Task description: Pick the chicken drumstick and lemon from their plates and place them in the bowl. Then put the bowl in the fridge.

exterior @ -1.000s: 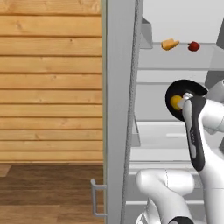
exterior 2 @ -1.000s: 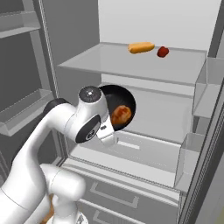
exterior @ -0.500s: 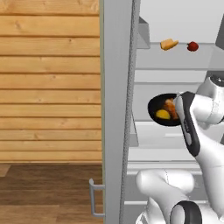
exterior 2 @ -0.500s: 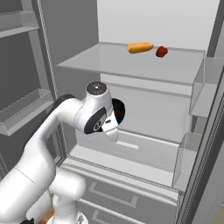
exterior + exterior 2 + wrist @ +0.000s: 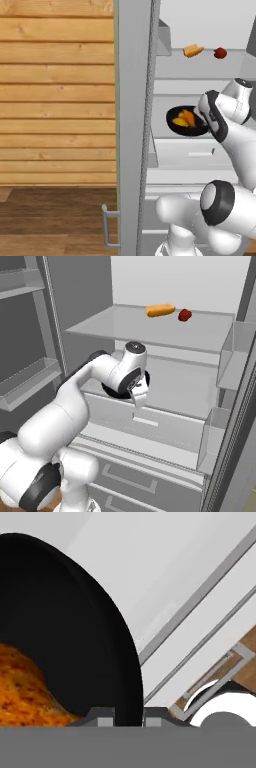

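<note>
The black bowl (image 5: 186,129) hangs level inside the open fridge (image 5: 132,125), just above a white shelf. The yellow lemon (image 5: 178,121) and the orange-brown chicken drumstick (image 5: 189,117) lie in it. My gripper (image 5: 201,116) is shut on the bowl's right rim. In the right base view my arm covers most of the bowl (image 5: 111,391), with the gripper (image 5: 139,392) at its near edge. In the hand view the fingertips (image 5: 105,717) pinch the bowl's rim (image 5: 120,662), with the drumstick (image 5: 25,687) inside. The plates are out of view.
A tan-orange wedge (image 5: 160,310) and a small red item (image 5: 184,315) lie on the upper shelf (image 5: 125,326). Door bins (image 5: 235,351) stand at the right and a drawer front (image 5: 145,421) sits below the bowl. A wooden wall (image 5: 55,90) is left of the fridge.
The bowl has gone from tilted up to level and has moved lower and deeper into the fridge, still held by the gripper.
</note>
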### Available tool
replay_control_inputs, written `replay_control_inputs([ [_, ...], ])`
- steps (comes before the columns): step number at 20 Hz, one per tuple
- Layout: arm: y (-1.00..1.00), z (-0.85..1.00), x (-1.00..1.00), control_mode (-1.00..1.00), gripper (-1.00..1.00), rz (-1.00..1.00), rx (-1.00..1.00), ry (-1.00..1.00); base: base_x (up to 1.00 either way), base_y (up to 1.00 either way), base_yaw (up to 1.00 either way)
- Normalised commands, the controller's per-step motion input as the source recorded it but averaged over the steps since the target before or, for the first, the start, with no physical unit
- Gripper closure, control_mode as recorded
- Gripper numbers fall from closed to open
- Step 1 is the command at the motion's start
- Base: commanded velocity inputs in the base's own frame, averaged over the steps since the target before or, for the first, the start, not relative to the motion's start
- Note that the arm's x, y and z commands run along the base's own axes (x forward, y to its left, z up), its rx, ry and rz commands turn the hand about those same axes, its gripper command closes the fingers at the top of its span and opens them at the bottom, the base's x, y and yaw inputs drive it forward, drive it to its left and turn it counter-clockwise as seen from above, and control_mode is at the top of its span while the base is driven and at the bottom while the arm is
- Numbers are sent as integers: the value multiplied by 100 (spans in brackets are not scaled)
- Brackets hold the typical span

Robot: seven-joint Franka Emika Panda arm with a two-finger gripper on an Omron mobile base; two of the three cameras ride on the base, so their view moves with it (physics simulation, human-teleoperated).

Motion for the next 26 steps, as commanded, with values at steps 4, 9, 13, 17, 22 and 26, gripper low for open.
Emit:
replay_control_inputs([
  [4,-3,-38,51,-100,100,-2,24,-1,0,0,0],
  [9,11,-38,22,-100,100,-4,3,-5,0,0,0],
  [13,11,-22,29,-100,100,-4,-3,0,0,0,0],
  [17,15,-10,44,-100,100,-5,-3,0,0,0,0],
  [22,51,0,39,-100,-100,-12,-10,-4,0,0,0],
  [26,3,9,-3,-100,-100,-7,0,-19,0,0,0],
])
